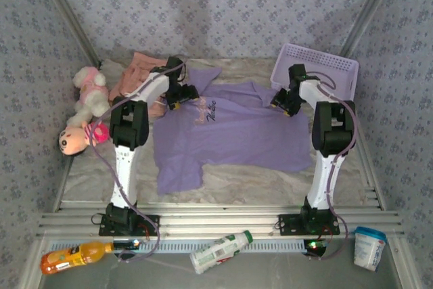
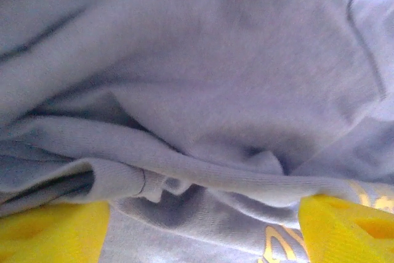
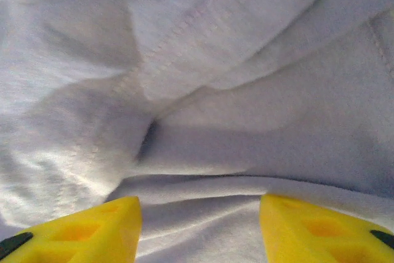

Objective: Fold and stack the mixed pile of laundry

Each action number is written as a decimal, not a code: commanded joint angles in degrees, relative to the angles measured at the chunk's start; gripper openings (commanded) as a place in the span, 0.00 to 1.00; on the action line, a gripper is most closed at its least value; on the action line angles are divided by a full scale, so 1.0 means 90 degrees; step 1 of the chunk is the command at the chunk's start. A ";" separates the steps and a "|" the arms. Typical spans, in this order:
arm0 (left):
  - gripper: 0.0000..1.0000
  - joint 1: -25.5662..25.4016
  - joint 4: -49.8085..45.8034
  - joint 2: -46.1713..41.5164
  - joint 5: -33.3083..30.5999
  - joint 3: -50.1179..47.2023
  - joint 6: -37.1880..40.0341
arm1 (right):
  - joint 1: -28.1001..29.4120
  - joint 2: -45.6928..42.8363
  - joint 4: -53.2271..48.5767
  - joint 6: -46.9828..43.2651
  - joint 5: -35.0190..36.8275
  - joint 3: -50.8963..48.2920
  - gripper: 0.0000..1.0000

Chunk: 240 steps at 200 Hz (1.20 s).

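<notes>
Judging from the top view, we are early: the lavender shirt [image 1: 237, 137] lies spread flat mid-frame, unfolded, and the salmon shorts [image 1: 139, 72] sit crumpled at upper left, nothing stacked. Our left gripper [image 1: 181, 95] and right gripper [image 1: 283, 103] rest on the shirt's upper edge, jaws spread, cloth bunched between them, not pinched. Both garments await folding.

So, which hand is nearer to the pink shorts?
Left. The left hand is at the shirt collar, close beside the pink shorts; the right hand is at the hem end, next to the basket.
</notes>
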 commanded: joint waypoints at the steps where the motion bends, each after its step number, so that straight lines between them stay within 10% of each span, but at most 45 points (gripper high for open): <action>1: 0.82 0.0045 -0.0518 -0.0194 0.0092 0.0758 0.0233 | 0.0035 -0.0664 -0.0054 -0.0195 0.0000 -0.0002 0.63; 34: 0.99 0.0017 -0.0793 -0.0772 0.0418 0.0899 0.0563 | 0.0013 -0.1872 -0.0353 -0.0119 0.0246 -0.0959 0.74; 115: 1.00 -0.0082 0.0521 -0.2997 0.0858 -0.2581 0.0575 | -0.0660 -0.4493 -0.1402 0.0492 0.0697 -0.4161 0.73; 240: 1.00 -0.0027 0.1504 -0.3246 0.0185 -0.5364 0.0116 | -0.1017 -0.4506 -0.1462 0.1018 0.1001 -0.5320 0.44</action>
